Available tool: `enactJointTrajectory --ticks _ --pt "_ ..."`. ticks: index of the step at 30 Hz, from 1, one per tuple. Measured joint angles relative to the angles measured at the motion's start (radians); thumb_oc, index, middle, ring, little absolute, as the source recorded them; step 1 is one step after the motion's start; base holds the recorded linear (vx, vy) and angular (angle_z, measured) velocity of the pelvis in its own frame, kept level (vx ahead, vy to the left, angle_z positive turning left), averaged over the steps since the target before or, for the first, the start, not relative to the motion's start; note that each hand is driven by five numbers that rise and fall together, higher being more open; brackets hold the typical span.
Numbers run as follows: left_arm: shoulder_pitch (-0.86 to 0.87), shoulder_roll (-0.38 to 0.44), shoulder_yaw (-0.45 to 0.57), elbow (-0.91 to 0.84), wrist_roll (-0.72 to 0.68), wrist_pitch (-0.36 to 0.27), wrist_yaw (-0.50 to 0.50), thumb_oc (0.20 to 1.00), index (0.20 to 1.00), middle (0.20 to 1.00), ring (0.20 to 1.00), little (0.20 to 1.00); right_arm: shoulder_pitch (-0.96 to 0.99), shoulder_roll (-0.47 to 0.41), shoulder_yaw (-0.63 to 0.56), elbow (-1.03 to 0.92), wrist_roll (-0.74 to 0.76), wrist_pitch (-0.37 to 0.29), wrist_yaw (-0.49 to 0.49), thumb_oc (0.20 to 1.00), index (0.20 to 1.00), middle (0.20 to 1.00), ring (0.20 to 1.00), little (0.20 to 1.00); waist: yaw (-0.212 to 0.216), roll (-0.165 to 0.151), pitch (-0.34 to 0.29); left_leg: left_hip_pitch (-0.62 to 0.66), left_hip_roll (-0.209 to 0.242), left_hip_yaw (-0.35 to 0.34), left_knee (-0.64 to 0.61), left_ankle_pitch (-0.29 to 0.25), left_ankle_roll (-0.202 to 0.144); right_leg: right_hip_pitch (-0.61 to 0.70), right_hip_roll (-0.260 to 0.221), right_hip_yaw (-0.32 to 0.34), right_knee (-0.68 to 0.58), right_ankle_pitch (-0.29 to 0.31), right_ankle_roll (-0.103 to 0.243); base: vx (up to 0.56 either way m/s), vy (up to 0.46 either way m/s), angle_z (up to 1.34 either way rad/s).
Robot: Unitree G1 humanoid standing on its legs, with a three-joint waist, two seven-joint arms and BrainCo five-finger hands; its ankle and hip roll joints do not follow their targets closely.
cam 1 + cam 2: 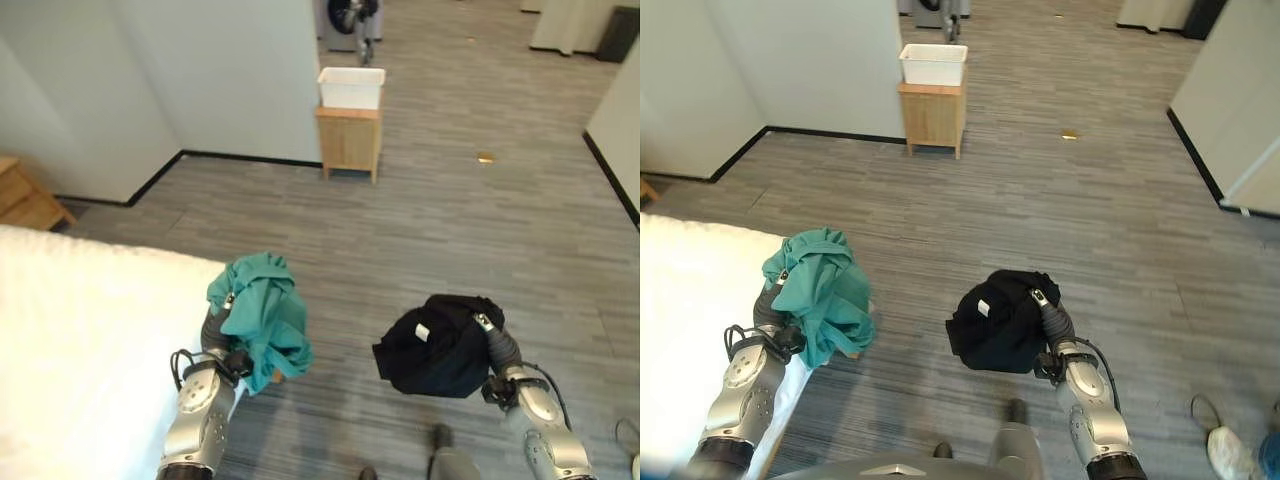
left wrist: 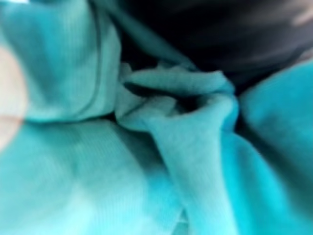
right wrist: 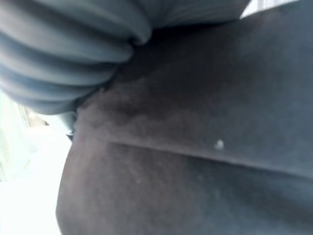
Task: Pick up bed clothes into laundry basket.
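We are carrying a teal garment (image 1: 262, 315) and a black garment (image 1: 440, 345); each robot hand's grip is closed on the cloth. The white basket (image 1: 351, 87) is sitting straight ahead, well beyond both, the left bundle slightly nearer.

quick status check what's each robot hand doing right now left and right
Left robot hand: holding the teal garment draped over it; fingers closed on the cloth.
Right robot hand: carrying the black garment; fingers closed on the cloth.

Grey wood-grain flooring (image 1: 450, 230) ran between pale walls (image 1: 230, 80) with black skirting; a small wooden cabinet (image 1: 349, 142) stood against one wall corner.
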Motion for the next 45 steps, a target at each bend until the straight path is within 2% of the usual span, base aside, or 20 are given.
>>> enactJointTrajectory --ticks 1,3,5,6,7,10,15,25,29,31,33,34,35,36,38,39,40,42,44,45 --pt "0.01 -0.005 -0.009 -0.001 0.0 0.0 -0.003 0.2 0.2 0.2 0.2 0.2 0.001 0.0 -0.02 0.002 0.0 0.0 0.0 0.2 0.2 0.2 0.2 0.2 0.001 -0.013 -0.007 0.023 -0.013 -0.029 0.002 -0.02 -0.017 0.03 0.007 0.008 -0.015 0.045 -0.009 0.13 -0.107 0.82" --pt "0.07 -0.07 0.001 -0.009 -0.001 0.001 -0.008 0.2 0.2 0.2 0.2 0.2 -0.015 -0.018 -0.053 0.026 0.001 -0.002 0.004 0.2 0.2 0.2 0.2 0.2 0.045 0.013 -0.022 0.014 0.0 -0.037 0.066 -0.056 -0.056 0.11 0.025 -0.023 -0.122 0.12 -0.055 0.12 -0.108 0.42" --pt "0.092 -0.07 -0.004 -0.019 -0.001 0.002 -0.011 0.2 0.2 0.2 0.2 0.2 -0.02 -0.027 -0.049 0.028 0.001 -0.001 0.005 0.2 0.2 0.2 0.2 0.2 0.064 -0.005 -0.017 -0.047 -0.007 -0.043 0.143 -0.094 -0.07 0.154 0.012 -0.023 -0.192 0.125 -0.051 0.06 -0.067 0.3" --pt "0.097 -0.064 0.002 -0.019 -0.004 0.002 -0.02 0.2 0.2 0.2 0.2 0.2 -0.033 -0.031 -0.052 0.026 0.002 -0.001 0.007 0.2 0.2 0.2 0.2 0.2 0.077 -0.016 -0.016 -0.086 0.021 -0.048 0.097 -0.09 -0.066 0.16 0.014 -0.028 -0.22 0.128 -0.054 0.03 -0.055 0.24" --pt "0.12 -0.065 0.004 -0.018 -0.009 0.009 -0.027 0.2 0.2 0.2 0.2 0.2 0.032 -0.025 -0.049 0.03 0.002 0.0 0.015 0.2 0.2 0.2 0.2 0.2 0.056 0.018 -0.041 0.002 0.108 -0.021 -0.063 0.0 -0.082 0.222 0.046 -0.052 -0.221 0.075 -0.022 0.05 -0.045 0.14" --pt "0.08 -0.008 -0.057 -0.019 -0.001 0.031 -0.013 0.2 0.2 0.2 0.2 0.2 0.033 -0.019 -0.098 0.039 0.048 -0.006 -0.037 0.2 0.2 0.2 0.2 0.2 0.032 0.029 -0.037 -0.007 0.105 -0.012 -0.049 -0.001 -0.086 0.221 0.04 -0.052 -0.221 0.075 -0.022 0.04 0.027 0.05" --pt "0.008 0.002 -0.033 -0.028 -0.001 0.029 0.01 0.2 0.2 0.2 0.2 0.2 0.056 -0.011 -0.19 0.045 0.078 -0.016 -0.069 0.2 0.2 0.2 0.2 0.2 -0.034 0.041 -0.031 -0.009 0.109 0.009 -0.048 -0.005 -0.092 0.217 0.045 -0.038 -0.221 0.073 -0.02 0.06 0.036 -0.14" --pt "0.089 -0.028 0.127 -0.017 0.007 0.028 0.055 0.2 0.2 0.2 0.2 0.2 0.025 -0.011 -0.224 0.031 0.075 -0.025 -0.078 0.2 0.2 0.2 0.2 0.2 -0.004 0.038 0.008 -0.019 0.112 0.06 -0.05 -0.007 -0.093 0.18 0.053 -0.008 -0.218 0.082 -0.027 0.05 0.099 -0.14" --pt "0.066 -0.018 0.15 -0.011 0.007 0.022 0.082 0.2 0.2 0.2 0.2 0.2 -0.006 -0.012 -0.211 0.031 0.067 -0.028 -0.082 0.2 0.2 0.2 0.2 0.2 -0.006 0.054 0.054 -0.072 0.086 0.074 -0.004 -0.02 -0.067 0.039 0.042 -0.003 -0.007 0.057 0.01 0.02 0.173 -0.12" --pt "0.034 -0.018 0.145 0.009 0.009 0.022 0.079 0.2 0.2 0.2 0.2 0.2 -0.014 -0.004 -0.197 0.029 0.065 -0.03 -0.07 0.2 0.2 0.2 0.2 0.2 -0.007 0.072 0.097 -0.072 0.112 0.119 0.035 -0.042 -0.037 -0.069 0.04 -0.037 0.202 0.086 0.068 0.14 0.173 -0.52" --pt "0.034 -0.015 0.141 0.009 0.009 0.021 0.078 0.2 0.2 0.2 0.2 0.2 -0.014 -0.006 -0.198 0.026 0.065 -0.032 -0.066 0.2 0.2 0.2 0.2 0.2 -0.015 0.073 0.126 -0.071 0.11 0.135 0.06 -0.06 -0.022 -0.162 -0.001 -0.094 0.398 0.07 0.052 0.24 -0.002 -0.31" --pt "0.034 -0.015 0.141 0.009 0.009 0.021 0.078 0.2 0.2 0.2 0.2 0.2 -0.014 -0.006 -0.198 0.026 0.065 -0.032 -0.066 0.2 0.2 0.2 0.2 0.2 -0.015 0.073 0.126 -0.071 0.11 0.135 0.06 -0.06 -0.022 -0.162 -0.001 -0.094 0.398 0.07 0.052 0.34 -0.042 -0.03" --pt "0.049 -0.016 0.126 0.01 0.009 0.021 0.071 0.2 0.2 0.2 0.2 0.2 0.004 -0.015 -0.202 0.025 0.066 -0.032 -0.066 0.2 0.2 0.2 0.2 0.2 -0.049 0.072 0.128 -0.072 0.104 0.136 0.057 -0.064 -0.029 -0.223 -0.05 -0.091 0.527 -0.008 0.055 0.56 -0.153 -0.07" --pt "0.043 -0.014 0.127 0.008 0.009 0.02 0.067 0.2 0.2 0.2 0.2 0.2 0.016 -0.01 -0.198 -0.01 0.066 -0.033 -0.059 0.2 0.2 0.2 0.2 0.2 -0.052 0.072 0.12 -0.116 0.108 0.139 0.06 -0.063 -0.027 -0.215 -0.08 -0.079 0.304 -0.037 0.087 0.7 -0.176 -0.15" --pt "0.007 -0.03 0.14 0.036 0.009 0.02 0.067 0.2 0.2 0.2 0.2 0.2 0.047 -0.01 -0.19 -0.023 0.066 -0.031 -0.053 0.2 0.2 0.2 0.2 0.2 -0.085 0.043 0.136 -0.132 0.115 0.132 0.084 -0.072 -0.056 -0.216 -0.08 -0.013 0.156 -0.045 0.1 0.83 -0.209 0.0" --pt "-0.016 -0.025 0.139 0.07 0.009 0.018 0.064 0.2 0.2 0.2 0.2 0.2 0.055 0.02 -0.192 -0.022 0.068 -0.029 -0.059 0.2 0.2 0.2 0.2 0.2 -0.112 0.035 0.136 -0.157 0.145 0.118 0.132 -0.116 -0.08 -0.157 -0.067 -0.043 -0.064 -0.055 0.125 0.58 -0.169 0.21" --pt "-0.021 -0.03 0.127 0.087 0.009 0.02 0.063 0.2 0.2 0.2 0.2 0.2 0.058 0.035 -0.19 -0.021 0.068 -0.023 -0.062 0.2 0.2 0.2 0.2 0.2 -0.117 0.024 0.13 -0.12 0.175 0.109 0.125 -0.137 -0.102 -0.117 -0.063 -0.128 -0.115 -0.052 0.121 0.76 -0.241 0.23" --pt "0.009 -0.028 0.118 0.076 0.009 0.02 0.051 0.2 0.2 0.2 0.2 0.2 0.069 0.034 -0.187 -0.021 0.068 -0.023 -0.06 0.2 0.2 0.2 0.2 0.2 -0.119 0.012 0.112 -0.047 0.218 0.087 0.091 -0.167 -0.14 -0.028 -0.047 -0.156 -0.039 -0.055 0.1 0.78 -0.325 0.39" --pt "0.016 -0.032 0.089 0.067 0.009 0.021 0.044 0.2 0.2 0.2 0.2 0.2 0.068 0.011 -0.188 0.013 0.07 -0.014 -0.06 0.2 0.2 0.2 0.2 0.2 -0.121 0.001 0.095 -0.152 0.246 0.028 0.434 -0.199 -0.202 0.011 -0.011 -0.159 0.083 -0.061 0.0 0.52 -0.409 0.88" --pt "0.031 -0.034 0.079 0.054 0.008 0.021 0.039 0.2 0.2 0.2 0.2 0.2 0.061 -0.014 -0.19 0.016 0.072 -0.017 -0.055 0.2 0.2 0.2 0.2 0.2 -0.112 0.005 0.081 -0.253 0.251 -0.002 0.644 -0.158 -0.224 0.006 0.006 -0.176 0.125 -0.109 -0.049 0.3 -0.31 0.42"
